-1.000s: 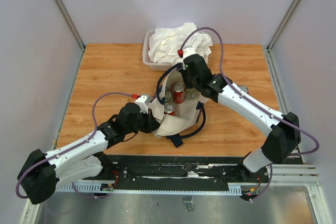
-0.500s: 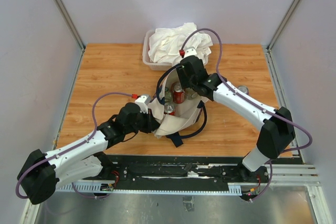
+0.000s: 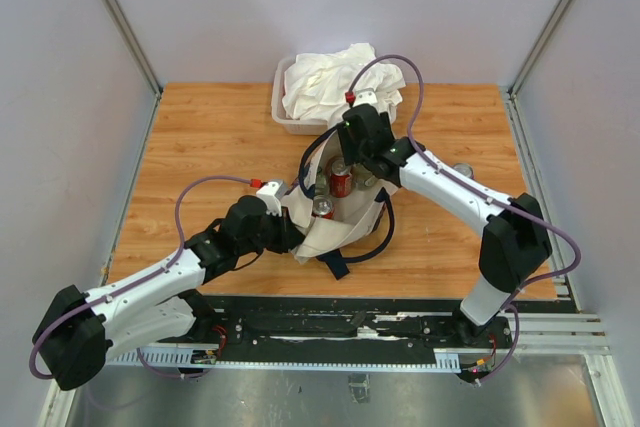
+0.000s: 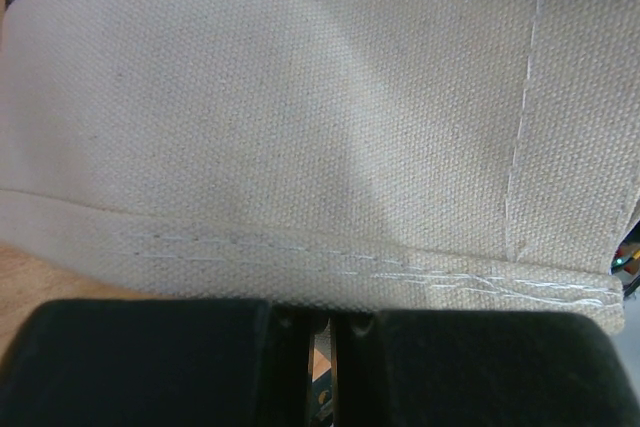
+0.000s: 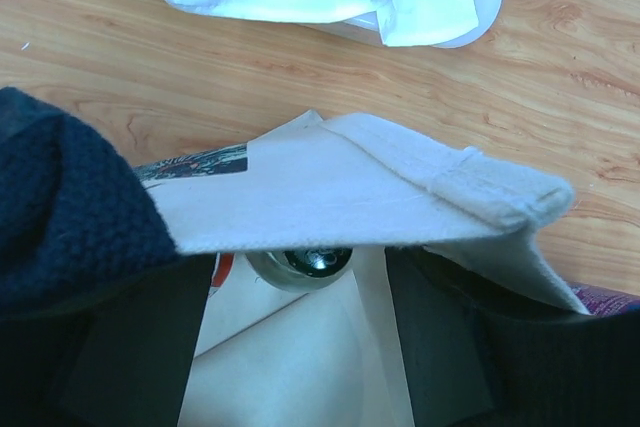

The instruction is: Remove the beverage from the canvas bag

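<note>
Right gripper (image 3: pixel 352 155): top view, over the canvas bag (image 3: pixel 320 237) at mid-worktop (image 3: pixel 200 147). Beverage can (image 3: pixel 340 183) upright inside, just toward the near edge; this arm is nearer. Left gripper (image 3: pixel 291 232) at the bag's near-left rim.
Left wrist: fingers (image 4: pixel 150 367) clenched on the canvas hem; can unseen.
Right wrist: fingers (image 5: pixel 140 347) parted, empty; glass jar centred between them under the folded rim. Judged an angled descent.

A white cloth heap (image 3: pixel 335 77) fills a translucent tub (image 3: pixel 278 102) on the wooden table (image 3: pixel 200 137).
</note>
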### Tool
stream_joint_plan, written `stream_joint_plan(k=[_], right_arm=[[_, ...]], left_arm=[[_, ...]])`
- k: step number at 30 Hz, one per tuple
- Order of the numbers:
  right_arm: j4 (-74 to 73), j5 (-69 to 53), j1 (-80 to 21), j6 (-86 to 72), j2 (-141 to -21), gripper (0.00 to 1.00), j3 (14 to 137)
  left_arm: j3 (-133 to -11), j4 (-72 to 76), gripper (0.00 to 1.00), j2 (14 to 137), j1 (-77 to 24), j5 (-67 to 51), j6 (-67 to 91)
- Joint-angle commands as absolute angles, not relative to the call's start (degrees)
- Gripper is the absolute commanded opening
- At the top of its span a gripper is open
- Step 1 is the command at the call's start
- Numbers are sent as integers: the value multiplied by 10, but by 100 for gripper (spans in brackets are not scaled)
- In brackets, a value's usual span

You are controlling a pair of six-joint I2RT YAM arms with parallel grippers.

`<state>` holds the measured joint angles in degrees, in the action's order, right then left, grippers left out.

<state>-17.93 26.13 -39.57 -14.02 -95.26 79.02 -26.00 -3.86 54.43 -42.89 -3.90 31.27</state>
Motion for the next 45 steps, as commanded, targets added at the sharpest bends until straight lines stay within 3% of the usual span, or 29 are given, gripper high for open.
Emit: stream_joint_plan(k=[1,20,34,38,41,45], right_arm=[[-170,293,-370,-160,-967,68,788],[-140,233,-342,-171,-989,50,764],[-136,231,-342,-171,-1008,43,754],[-136,231,-340,-171,-1016,28,755],[-137,230,-339,-169,-1016,3,756],[-136,228,-339,-160,-1004,1,761]], left_arm=[[-247,-108,8,549,-428,-11,306],[-249,-97,8,565,-428,-13,306],[-252,-92,8,577,-428,-13,305],[-251,-91,8,577,-428,-13,307],[-251,-91,7,577,-429,-14,307],[-250,-91,8,576,-428,-13,307]])
